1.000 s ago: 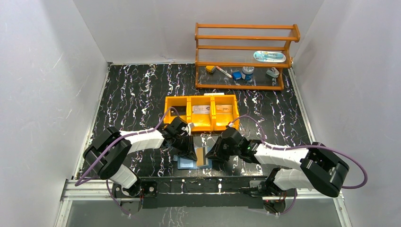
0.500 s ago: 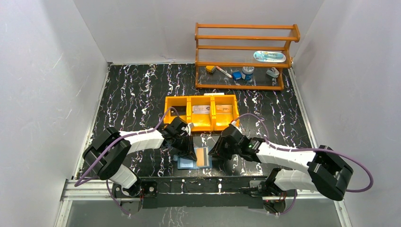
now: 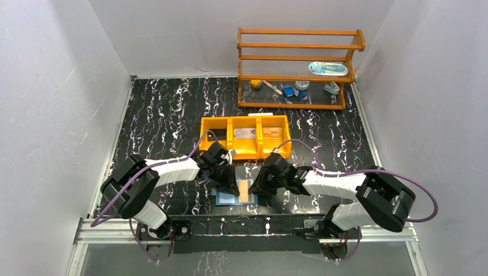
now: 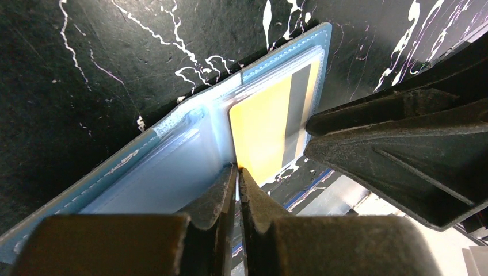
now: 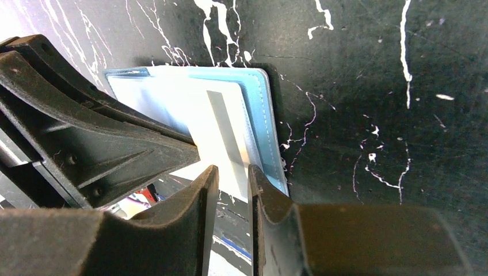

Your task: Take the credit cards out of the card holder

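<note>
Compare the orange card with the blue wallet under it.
Colour: the orange rectangular card carries a dark stripe; the open slate-blue two-leaf wallet is plain pale blue inside.
Size: the card covers only one leaf of the wallet.
Contact: the shut left gripper points at the wallet's middle fold, while the narrowly open right gripper sits at the card's edge.
Both lie flat on the black marbled table.

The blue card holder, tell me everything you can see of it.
The card holder lies open and flat on the black marbled table, near its front edge. It has a slate-blue stitched border and pale clear pockets inside. An orange card with a dark stripe sits in its right leaf. The left gripper, shut, bears on it near the fold. The right gripper, jaws slightly apart, is over the card.
</note>
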`<state>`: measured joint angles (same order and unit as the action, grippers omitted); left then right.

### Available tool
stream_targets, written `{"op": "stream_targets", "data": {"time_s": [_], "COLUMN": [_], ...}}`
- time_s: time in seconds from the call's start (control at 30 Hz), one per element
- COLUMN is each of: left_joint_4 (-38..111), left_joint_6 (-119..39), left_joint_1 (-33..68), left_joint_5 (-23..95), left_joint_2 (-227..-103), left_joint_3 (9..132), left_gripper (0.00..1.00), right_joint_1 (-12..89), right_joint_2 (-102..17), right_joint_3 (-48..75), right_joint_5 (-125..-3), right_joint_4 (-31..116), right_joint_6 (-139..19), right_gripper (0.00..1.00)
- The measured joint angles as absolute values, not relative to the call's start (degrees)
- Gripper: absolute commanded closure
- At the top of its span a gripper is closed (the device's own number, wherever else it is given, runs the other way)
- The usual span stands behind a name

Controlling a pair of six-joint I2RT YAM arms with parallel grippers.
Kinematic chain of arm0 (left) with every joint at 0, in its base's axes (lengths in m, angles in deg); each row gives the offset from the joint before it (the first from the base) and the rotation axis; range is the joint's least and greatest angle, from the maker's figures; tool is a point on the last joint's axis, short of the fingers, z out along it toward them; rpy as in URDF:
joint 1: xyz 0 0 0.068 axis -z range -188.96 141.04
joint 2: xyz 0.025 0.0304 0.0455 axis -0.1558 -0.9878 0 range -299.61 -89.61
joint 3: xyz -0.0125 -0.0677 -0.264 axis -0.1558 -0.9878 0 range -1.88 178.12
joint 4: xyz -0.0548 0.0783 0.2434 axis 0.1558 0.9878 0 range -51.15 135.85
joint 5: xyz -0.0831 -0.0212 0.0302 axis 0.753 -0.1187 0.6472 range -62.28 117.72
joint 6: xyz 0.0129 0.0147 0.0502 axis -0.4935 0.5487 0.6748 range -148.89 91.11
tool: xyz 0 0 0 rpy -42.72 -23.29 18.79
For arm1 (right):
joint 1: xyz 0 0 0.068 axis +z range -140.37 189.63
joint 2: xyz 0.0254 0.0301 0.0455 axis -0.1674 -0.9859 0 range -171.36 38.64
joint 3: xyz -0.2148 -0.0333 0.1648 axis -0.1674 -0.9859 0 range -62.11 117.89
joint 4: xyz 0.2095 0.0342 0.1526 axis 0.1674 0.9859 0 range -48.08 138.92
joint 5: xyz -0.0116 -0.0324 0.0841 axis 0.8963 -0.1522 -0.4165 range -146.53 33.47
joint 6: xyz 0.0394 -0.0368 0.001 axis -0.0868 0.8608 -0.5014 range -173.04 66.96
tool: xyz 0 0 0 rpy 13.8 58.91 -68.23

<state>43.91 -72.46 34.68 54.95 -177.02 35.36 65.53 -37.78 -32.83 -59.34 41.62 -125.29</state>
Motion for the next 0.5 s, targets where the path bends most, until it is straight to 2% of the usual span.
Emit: {"op": "stream_targets", "data": {"time_s": [0.17,0.37,0.5], "left_joint_4": [44.08,44.26,44.19], "left_joint_6": [-72.42,-72.44,-73.10], "left_joint_1": [34.68,34.68,34.68], "left_joint_5": [54.90,54.86,54.53], "left_joint_2": [-176.94,-176.70,-176.17], "left_joint_3": [35.36,35.36,35.36], "left_gripper": [0.93,0.76,0.71], "right_joint_1": [65.56,65.56,65.58], "right_joint_2": [-37.81,-38.86,-40.17], "right_joint_3": [-32.70,-32.81,-32.81], "right_joint_5": [-59.36,-60.32,-61.39], "right_joint_4": [41.67,39.92,38.19], "right_joint_6": [-125.31,-125.86,-126.62], "right_gripper": [0.67,0.68,0.69]}}
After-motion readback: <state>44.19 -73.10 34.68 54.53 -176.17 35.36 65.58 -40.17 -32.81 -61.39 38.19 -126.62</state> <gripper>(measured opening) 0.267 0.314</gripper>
